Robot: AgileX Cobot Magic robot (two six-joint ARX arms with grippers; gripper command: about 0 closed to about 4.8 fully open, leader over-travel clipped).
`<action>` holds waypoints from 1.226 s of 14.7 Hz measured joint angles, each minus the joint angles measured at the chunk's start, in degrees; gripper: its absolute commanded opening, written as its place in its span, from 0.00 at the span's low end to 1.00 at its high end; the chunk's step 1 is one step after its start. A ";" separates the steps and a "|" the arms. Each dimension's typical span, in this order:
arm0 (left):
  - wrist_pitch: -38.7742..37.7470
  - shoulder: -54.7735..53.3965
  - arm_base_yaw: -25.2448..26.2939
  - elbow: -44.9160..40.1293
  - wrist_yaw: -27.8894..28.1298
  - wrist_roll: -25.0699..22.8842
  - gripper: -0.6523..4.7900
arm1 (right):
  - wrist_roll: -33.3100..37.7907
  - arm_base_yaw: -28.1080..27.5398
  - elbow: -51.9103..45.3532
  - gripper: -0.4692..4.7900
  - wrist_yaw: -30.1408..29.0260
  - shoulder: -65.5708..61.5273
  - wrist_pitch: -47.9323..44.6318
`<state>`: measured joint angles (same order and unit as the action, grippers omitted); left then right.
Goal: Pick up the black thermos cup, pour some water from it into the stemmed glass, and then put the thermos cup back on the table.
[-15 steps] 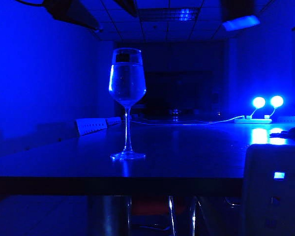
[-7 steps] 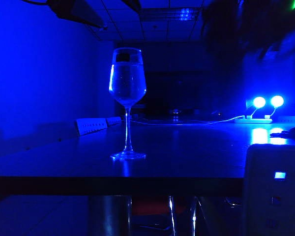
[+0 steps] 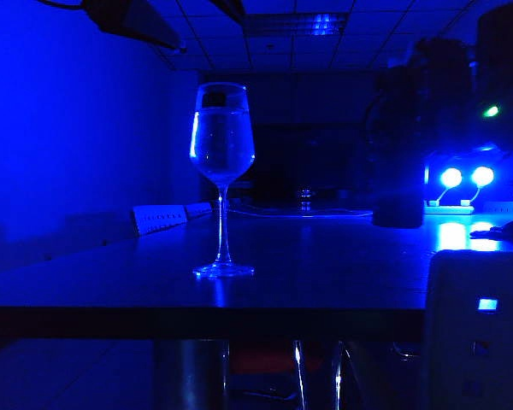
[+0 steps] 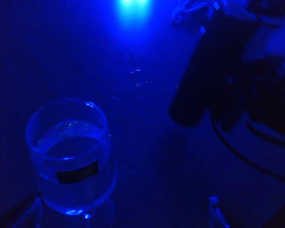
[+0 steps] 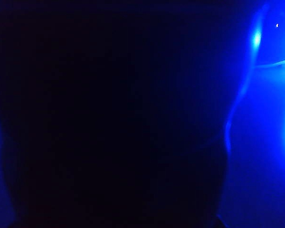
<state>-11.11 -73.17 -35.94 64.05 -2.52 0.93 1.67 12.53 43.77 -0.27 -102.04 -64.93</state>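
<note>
We see open table [image 3: 325,256] between the stemmed glass [image 3: 222,162] at centre-left and the black thermos cup [image 3: 399,145] with the right gripper [image 3: 436,128] blocking the right side.

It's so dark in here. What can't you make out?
Right wrist view: a dark mass, likely the tall black thermos cup, fills it, hiding the right hand's fingers.
Exterior view: darkness merges right hand and cup; the grip is unclear.
Left wrist view: the left hand above the clear stemmed glass is cut off by the edge; only fingertips show.
</note>
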 measured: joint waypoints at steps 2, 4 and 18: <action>-0.07 -0.66 0.00 0.00 0.00 0.00 1.00 | -0.04 -1.92 4.07 0.33 -2.19 -3.32 -0.31; -0.31 -0.83 0.00 -0.11 0.00 0.00 1.00 | -0.22 -3.21 7.23 0.33 -3.28 -6.16 -0.31; -2.47 -1.05 -0.07 -0.11 -0.02 -0.02 1.00 | -6.05 -3.67 8.83 0.33 -5.92 -15.96 -6.45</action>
<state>-13.58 -74.22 -36.01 63.94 -2.55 0.91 -4.38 8.86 52.60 -6.20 -117.99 -71.37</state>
